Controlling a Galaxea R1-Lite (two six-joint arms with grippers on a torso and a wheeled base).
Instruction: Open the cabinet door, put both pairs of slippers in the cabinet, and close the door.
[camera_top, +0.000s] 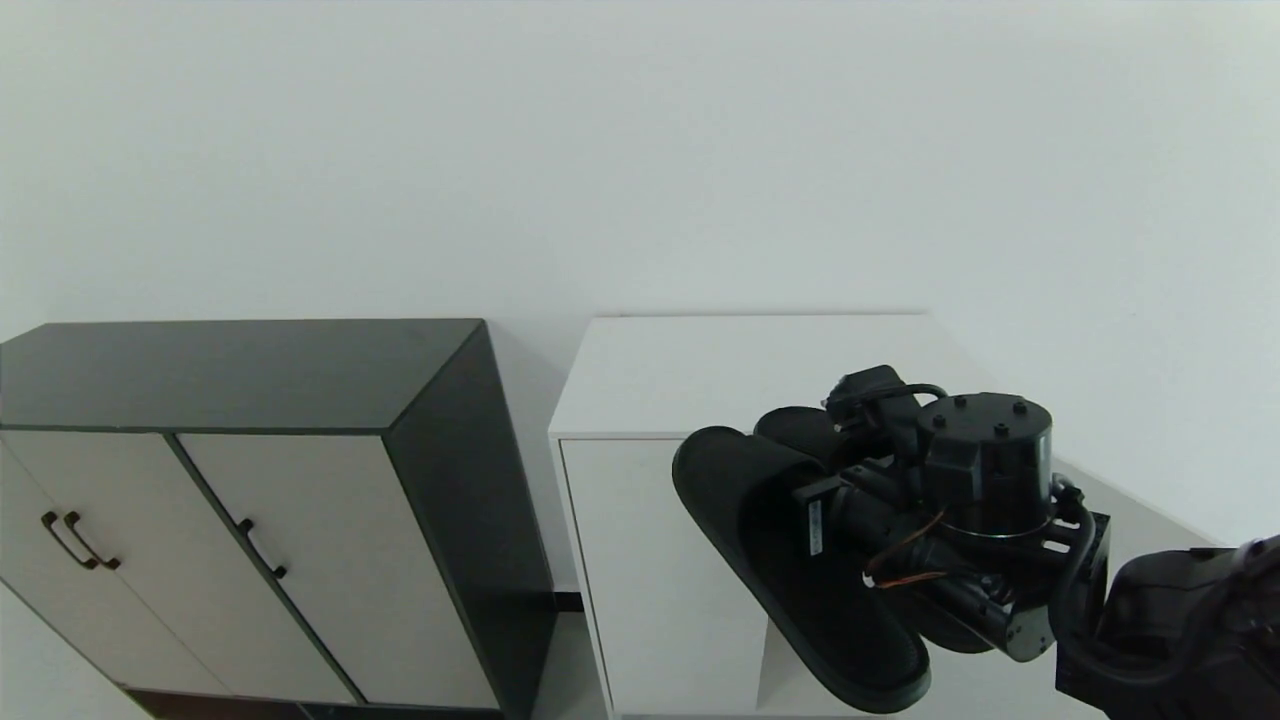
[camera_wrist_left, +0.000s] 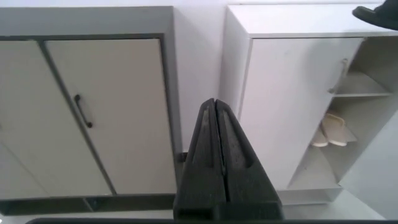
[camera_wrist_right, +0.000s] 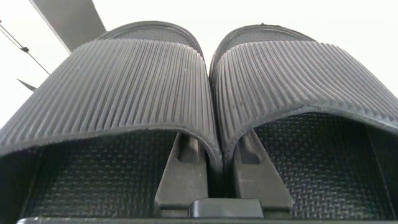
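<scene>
Right pincer (camera_wrist_right: 214, 163) gripping black slippers (camera_top: 790, 560)
Left pincer (camera_wrist_left: 216, 118) closed, empty; white cabinet (camera_wrist_left: 292, 99) beyond it stands open, pale slippers (camera_wrist_left: 336, 129) shelved inside

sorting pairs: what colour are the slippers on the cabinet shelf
Pale cream slippers, clearest in the left wrist view.

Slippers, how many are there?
4. Two black slippers are clamped in the right end effector; two pale slippers sit inside the open white cabinet. Others may be hidden inside.
</scene>
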